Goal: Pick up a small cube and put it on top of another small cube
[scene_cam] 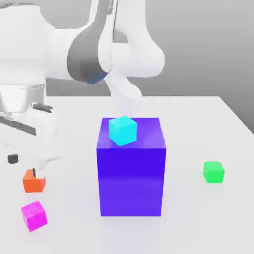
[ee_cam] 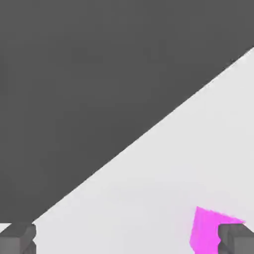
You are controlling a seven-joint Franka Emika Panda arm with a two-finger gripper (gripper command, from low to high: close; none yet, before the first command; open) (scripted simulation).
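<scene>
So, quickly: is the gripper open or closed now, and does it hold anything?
Gripper: open, holding nothing; the magenta cube sits on the table beside one fingertip.

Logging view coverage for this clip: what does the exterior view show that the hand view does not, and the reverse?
Exterior view alone: the big blue-purple block with a cyan cube on top, the green cube, the orange cube and the arm's body.

Hand view alone: the table edge against dark ground, seen between open fingertips.

Shared: the magenta cube, resting on the white table.
</scene>
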